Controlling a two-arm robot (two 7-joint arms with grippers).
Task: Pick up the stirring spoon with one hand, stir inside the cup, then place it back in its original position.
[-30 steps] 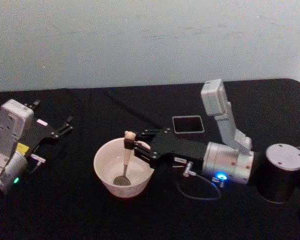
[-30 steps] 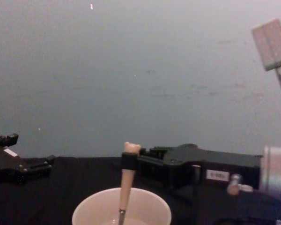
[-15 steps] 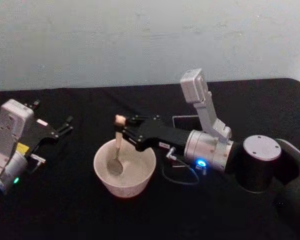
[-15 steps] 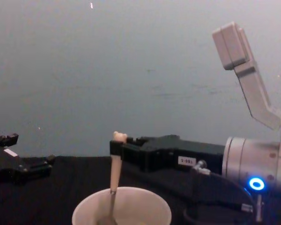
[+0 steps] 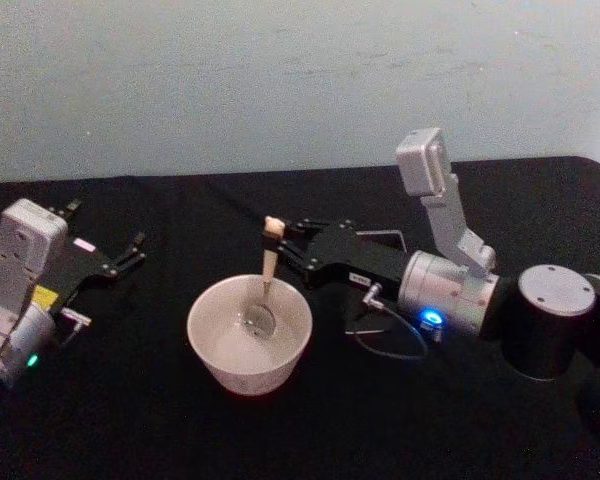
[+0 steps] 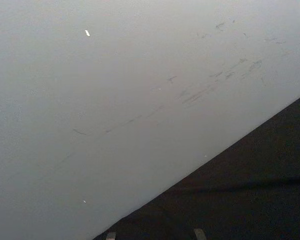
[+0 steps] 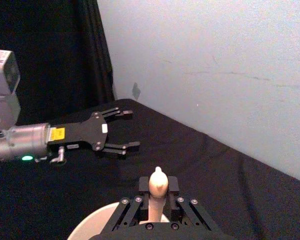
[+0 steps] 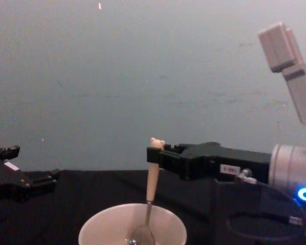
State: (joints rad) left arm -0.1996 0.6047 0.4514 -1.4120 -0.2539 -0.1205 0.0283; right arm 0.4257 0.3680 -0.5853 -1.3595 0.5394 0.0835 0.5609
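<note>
A black-draped table [image 5: 130, 420] stands against a pale wall [image 5: 280, 80]. Near the middle of the table sits the cup [image 5: 206, 352] [image 8: 97, 230], wide, round and cream-white. The right gripper [image 5: 283, 243] [image 8: 154, 155] [image 7: 157, 194] reaches in from the robot's right and stops above the cup's far rim, a blue light glowing on the arm behind it. Its fingers are closed narrowly on the stirring spoon [image 5: 267, 265] [image 8: 152, 178] [image 7: 157, 182], clamping the beige handle just under the small bear-head top. The spoon hangs almost upright, leaning slightly. Its thin metal stem runs down into the cup, and its bowl lies inside, toward the far side of the cup's floor. In the chest view the handle rises clear above the rim, with the gripper's black fingers coming in level from the right. The dark square holder [image 5: 395, 240] sits behind the right gripper's body, which covers most of it; a far corner shows. The left gripper [image 5: 107, 222] [image 7: 128, 130] is held still above the table near its left edge, well apart from the cup, with its two black fingers spread wide and nothing between them.
</note>
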